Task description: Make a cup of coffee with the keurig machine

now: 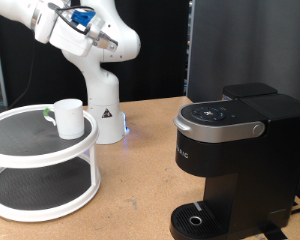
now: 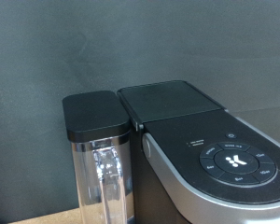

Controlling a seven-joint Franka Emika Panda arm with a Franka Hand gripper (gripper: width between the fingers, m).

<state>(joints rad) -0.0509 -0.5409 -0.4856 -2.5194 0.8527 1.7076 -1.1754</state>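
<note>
The white cup point(image 1: 68, 117) stands upright on the top tier of a round white two-tier stand point(image 1: 30, 150) at the exterior view's left. The black keurig machine point(image 1: 235, 160) stands at the exterior view's right. Its silver-rimmed lid point(image 1: 220, 118) is down and its round drip tray point(image 1: 195, 220) is bare. The wrist view shows the machine's top point(image 2: 177, 103), its buttons point(image 2: 235, 161) and its clear water tank point(image 2: 101, 173) from above. The white arm point(image 1: 85, 30) reaches up towards the exterior view's top left. The gripper's fingers show at the top of the exterior view.
The arm's white base point(image 1: 102, 110) stands on the wooden table point(image 1: 140, 190) just behind the stand. A black curtain point(image 1: 240, 40) hangs behind the machine. The stand's lower tier point(image 1: 40, 185) holds nothing I can see.
</note>
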